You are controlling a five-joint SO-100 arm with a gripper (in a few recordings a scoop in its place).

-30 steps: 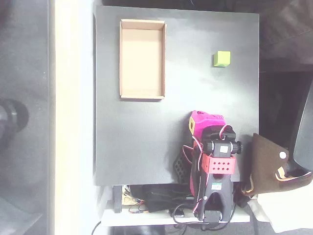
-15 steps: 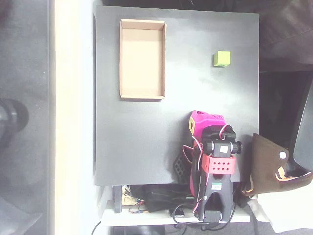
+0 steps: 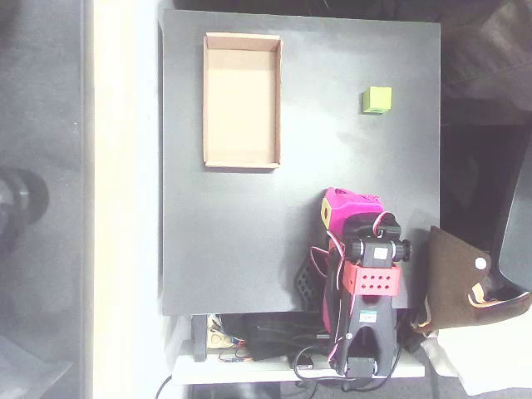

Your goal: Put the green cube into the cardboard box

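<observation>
In the overhead view the green cube [image 3: 377,100] sits on the black table at the upper right, alone and untouched. The cardboard box [image 3: 242,164] lies at the upper left with its long side running up and down, and its floor is bare. My magenta gripper [image 3: 347,203] is folded back over the arm's base near the table's lower edge, well below the cube and far right of the box. Its fingers are tucked under the arm, so their gap is hidden. Nothing is seen in them.
The black table [image 3: 224,241] ends close to the cube on the right. A brown bag [image 3: 461,278] lies off the table's lower right corner, with cables [image 3: 266,341] below the arm's base. A pale strip runs along the table's left side.
</observation>
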